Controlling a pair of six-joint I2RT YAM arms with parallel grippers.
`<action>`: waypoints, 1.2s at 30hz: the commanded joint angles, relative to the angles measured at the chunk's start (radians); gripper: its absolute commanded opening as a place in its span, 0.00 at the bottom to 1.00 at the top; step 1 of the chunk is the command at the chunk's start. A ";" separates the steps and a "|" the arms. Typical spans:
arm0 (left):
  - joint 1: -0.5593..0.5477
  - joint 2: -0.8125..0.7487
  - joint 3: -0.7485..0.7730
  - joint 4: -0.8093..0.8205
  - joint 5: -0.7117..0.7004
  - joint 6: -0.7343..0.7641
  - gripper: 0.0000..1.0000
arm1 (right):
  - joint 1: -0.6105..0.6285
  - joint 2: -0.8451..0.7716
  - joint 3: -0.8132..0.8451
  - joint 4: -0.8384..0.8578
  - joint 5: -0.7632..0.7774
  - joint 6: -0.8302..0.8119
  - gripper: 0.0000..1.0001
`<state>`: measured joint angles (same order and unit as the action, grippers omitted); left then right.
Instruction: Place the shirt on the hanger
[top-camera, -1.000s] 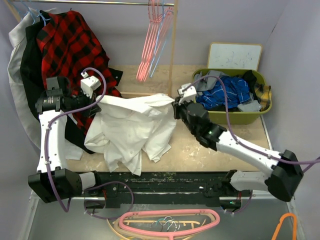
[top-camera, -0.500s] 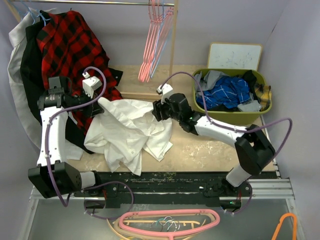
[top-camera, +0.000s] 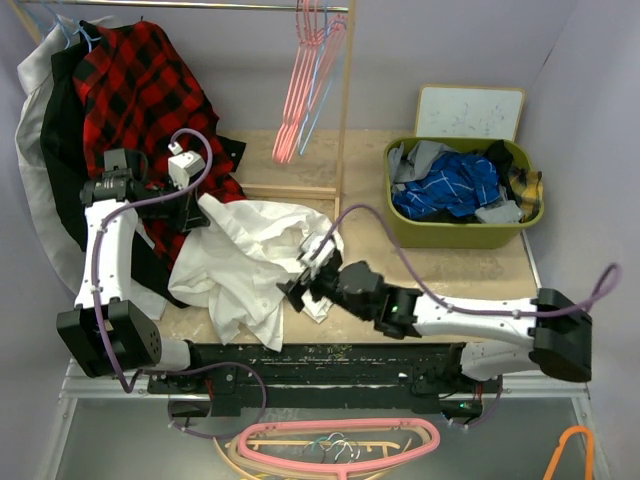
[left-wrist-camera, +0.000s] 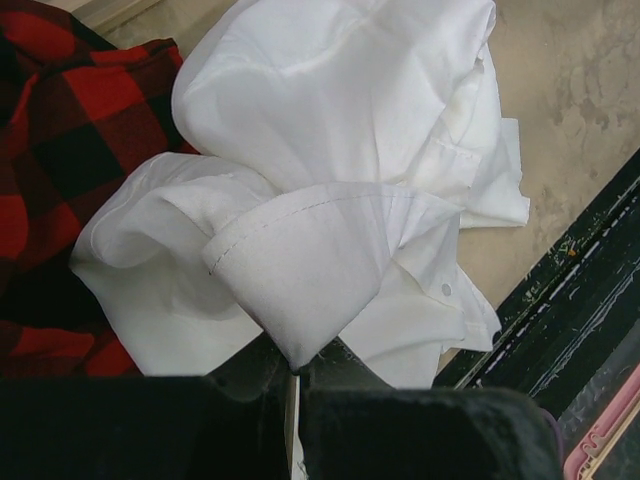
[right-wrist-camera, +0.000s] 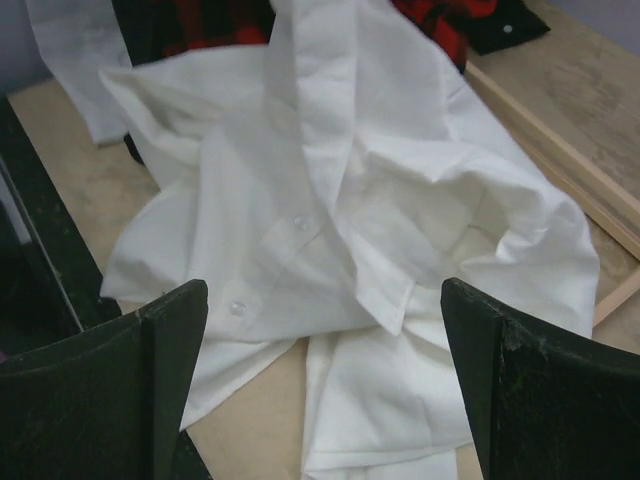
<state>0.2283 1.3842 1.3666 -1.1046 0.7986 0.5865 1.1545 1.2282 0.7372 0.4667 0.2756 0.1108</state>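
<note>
The white shirt (top-camera: 255, 260) lies crumpled on the table, left of centre. My left gripper (top-camera: 190, 207) holds its upper left part up, beside the plaid garment. In the left wrist view that gripper (left-wrist-camera: 293, 372) is shut on a folded corner of the shirt (left-wrist-camera: 330, 110). My right gripper (top-camera: 300, 288) hovers well above the shirt's near right edge. Its jaws stand wide open with nothing between them, over the button placket (right-wrist-camera: 350, 200) in the right wrist view (right-wrist-camera: 320, 300). A thin light-blue hanger (top-camera: 322, 92) hangs from the rail among pink ones.
A red-and-black plaid shirt (top-camera: 140, 90) hangs at the back left. Pink hangers (top-camera: 298, 90) hang from the rail. A green basket (top-camera: 530, 228) with a blue checked garment (top-camera: 450, 185) stands at the back right, a whiteboard (top-camera: 470, 110) behind it.
My right gripper let go of the shirt's right edge, opened wide, and swung from the back right down to the shirt's near edge. The freed cloth dropped. The left gripper kept its hold.
</note>
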 joint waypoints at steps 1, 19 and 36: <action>0.006 -0.008 0.064 0.020 -0.037 -0.055 0.00 | 0.109 0.112 0.026 0.119 0.295 -0.222 1.00; 0.094 -0.053 0.096 0.072 0.025 -0.172 0.00 | 0.346 0.659 0.321 0.656 0.687 -0.562 0.93; 0.094 -0.084 0.075 0.066 0.063 -0.167 0.00 | 0.193 0.900 0.569 0.544 0.745 -0.533 0.59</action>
<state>0.3180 1.3411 1.4418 -1.0626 0.8089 0.4282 1.3689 2.1391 1.2682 0.9871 1.0058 -0.4603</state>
